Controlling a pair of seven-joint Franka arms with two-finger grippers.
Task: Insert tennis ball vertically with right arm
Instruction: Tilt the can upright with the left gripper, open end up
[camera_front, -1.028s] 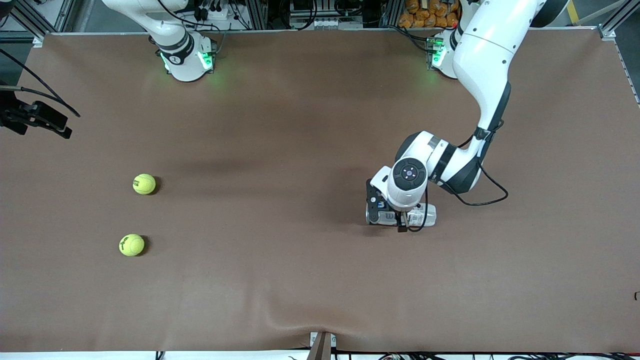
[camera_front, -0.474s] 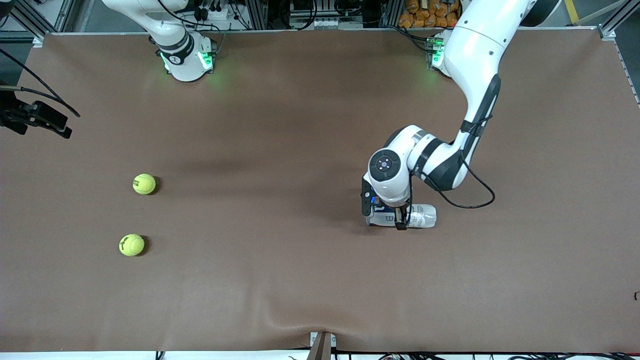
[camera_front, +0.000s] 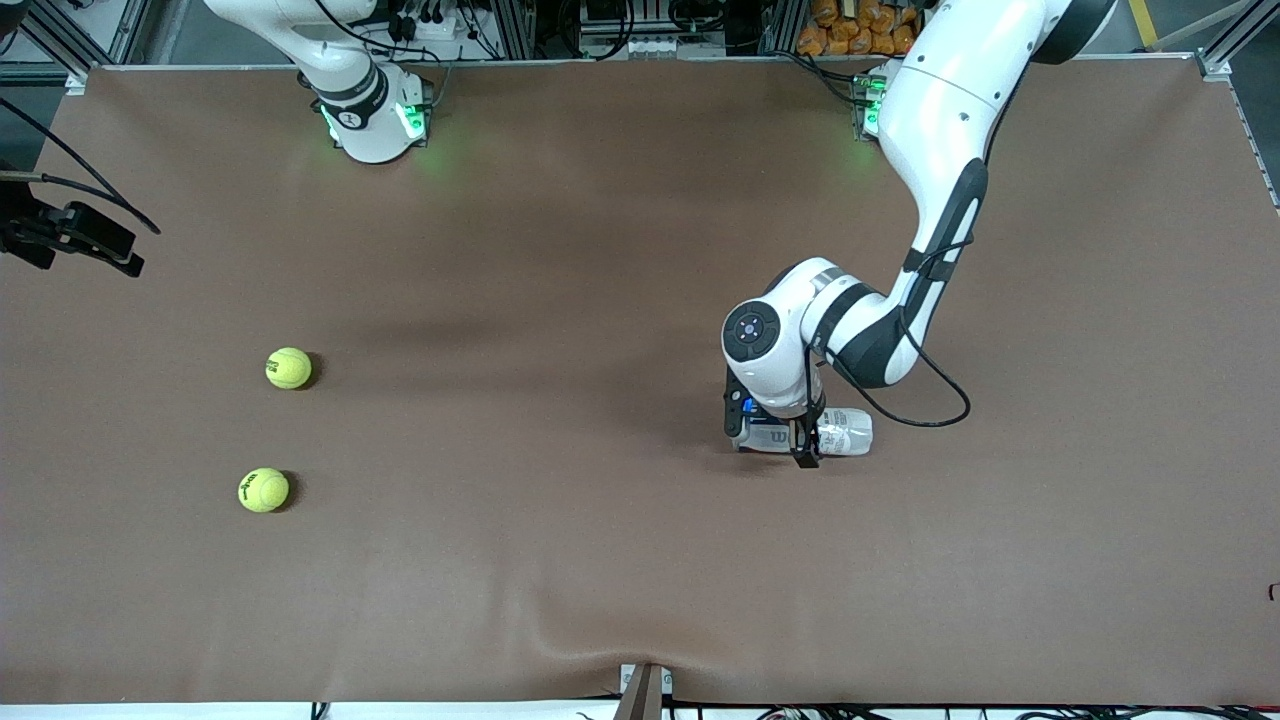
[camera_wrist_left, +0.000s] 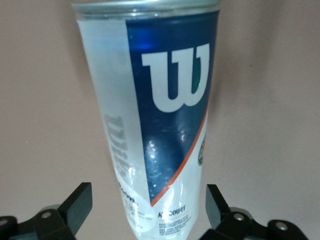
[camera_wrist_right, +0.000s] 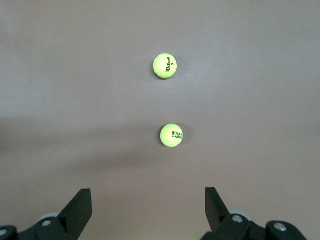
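Presently the left hand (camera_front: 772, 440) is down at the can (camera_front: 845, 431), which lies on its side on the worktop (camera_front: 620, 560). The left wrist view shows both fingers (camera_wrist_left: 75, 205) spread wide with the can (camera_wrist_left: 160, 120) between them and clear gaps on either side: nothing is gripped yet.

The right hand (camera_wrist_right: 148, 212) is likewise spread and empty, up in the air at the right arm's end, waiting. Below it on the worktop lie two balls, well apart from each other: one (camera_wrist_right: 171, 135) closer under the hand, the other (camera_wrist_right: 164, 66) farther out from it. In the front view they appear as (camera_front: 288, 368) and (camera_front: 264, 490).

Risks, as judged:
- The can is round and slick; an off-centre close could roll it out from between the fingers.
- A grip low on the body could let it swing or slip while being stood upright.
- A tilted mouth would likely reject a ball dropped from above.
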